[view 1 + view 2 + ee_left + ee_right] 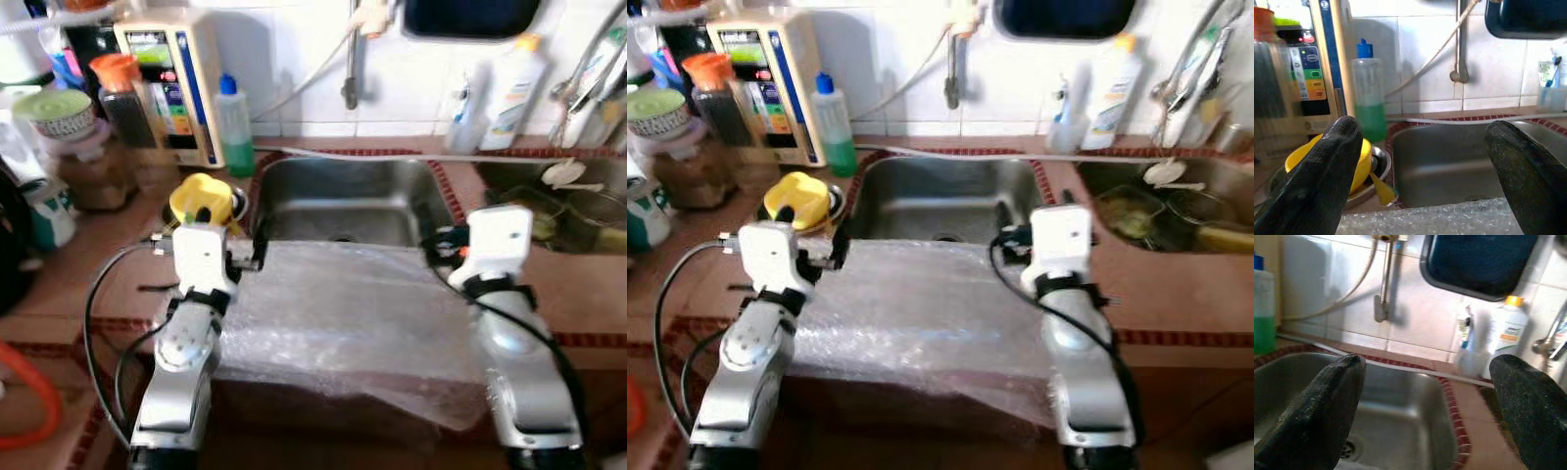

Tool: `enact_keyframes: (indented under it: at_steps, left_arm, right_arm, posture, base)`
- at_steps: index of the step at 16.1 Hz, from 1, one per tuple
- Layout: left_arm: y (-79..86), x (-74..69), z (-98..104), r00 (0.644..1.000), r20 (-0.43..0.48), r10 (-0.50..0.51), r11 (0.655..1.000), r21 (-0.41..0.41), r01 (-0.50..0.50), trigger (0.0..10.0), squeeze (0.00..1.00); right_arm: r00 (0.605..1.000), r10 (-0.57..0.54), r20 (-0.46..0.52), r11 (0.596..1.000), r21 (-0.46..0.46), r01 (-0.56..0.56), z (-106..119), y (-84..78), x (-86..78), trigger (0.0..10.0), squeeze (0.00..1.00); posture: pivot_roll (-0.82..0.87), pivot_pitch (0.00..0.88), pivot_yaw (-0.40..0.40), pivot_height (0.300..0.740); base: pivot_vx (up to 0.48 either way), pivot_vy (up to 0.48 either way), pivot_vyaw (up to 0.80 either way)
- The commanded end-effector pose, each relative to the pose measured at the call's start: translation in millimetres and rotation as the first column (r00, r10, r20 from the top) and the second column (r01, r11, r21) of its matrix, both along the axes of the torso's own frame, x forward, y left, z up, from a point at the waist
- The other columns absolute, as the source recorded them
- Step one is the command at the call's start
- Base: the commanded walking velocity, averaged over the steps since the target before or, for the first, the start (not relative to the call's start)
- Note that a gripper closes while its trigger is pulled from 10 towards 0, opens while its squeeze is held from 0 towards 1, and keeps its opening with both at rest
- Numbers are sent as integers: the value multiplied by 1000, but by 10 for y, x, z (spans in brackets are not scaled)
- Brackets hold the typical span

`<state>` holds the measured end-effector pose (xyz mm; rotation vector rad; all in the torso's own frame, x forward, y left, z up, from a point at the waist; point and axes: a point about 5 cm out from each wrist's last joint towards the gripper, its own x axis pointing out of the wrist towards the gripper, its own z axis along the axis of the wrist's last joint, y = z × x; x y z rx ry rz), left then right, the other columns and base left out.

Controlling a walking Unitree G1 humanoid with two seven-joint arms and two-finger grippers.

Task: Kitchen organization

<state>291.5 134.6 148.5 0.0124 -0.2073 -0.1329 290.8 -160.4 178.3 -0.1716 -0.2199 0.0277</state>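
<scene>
Dull brushed-metal sink (343,201), crinkly clear bubble wrap (348,323), glossy white tiles (294,59).

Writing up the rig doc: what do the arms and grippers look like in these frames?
Both arms are glossy silver with rounded segments and black joint bands. Each wrist carries a boxy white module. A black cable loops out beside the left arm; another runs along the right arm. The left gripper and right gripper each have two long, matte black, rough-textured fingers with rounded tips.

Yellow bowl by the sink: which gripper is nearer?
Left. The left gripper sits just beside the yellow bowl; the right gripper is across the sink.
</scene>
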Motion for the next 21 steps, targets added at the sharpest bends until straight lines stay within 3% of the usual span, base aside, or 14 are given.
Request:
enact_keyframes:
  at_steps: [1,6,12,21]
  left_arm:
    - [85,4,-30,999,-15,35,999,7,-35,10000,0]
    - [109,19,-13,998,-6,65,998,-6,-65,10000,0]
    - [72,5,41,1000,29,7,1000,-22,-7,10000,0]
    - [68,6,45,1000,31,3,1000,-27,-2,10000,0]
  right_arm:
    - [1000,21,6,1000,10,-21,13,74,19,10000,0]
    - [1000,30,9,999,12,-30,16,90,16,10000,0]
    - [998,54,28,998,12,-55,52,128,4,10000,0]
    - [993,111,45,993,-40,-110,71,213,-40,10000,0]
  posture:
    - [-43,0,44,740]
    - [-44,0,45,740]
    - [-46,0,45,740]
    - [-53,0,43,740]
  base:
    - [0,-480,0]
    - [0,-87,0]
    - [0,0,0]
    - [305,0,0]
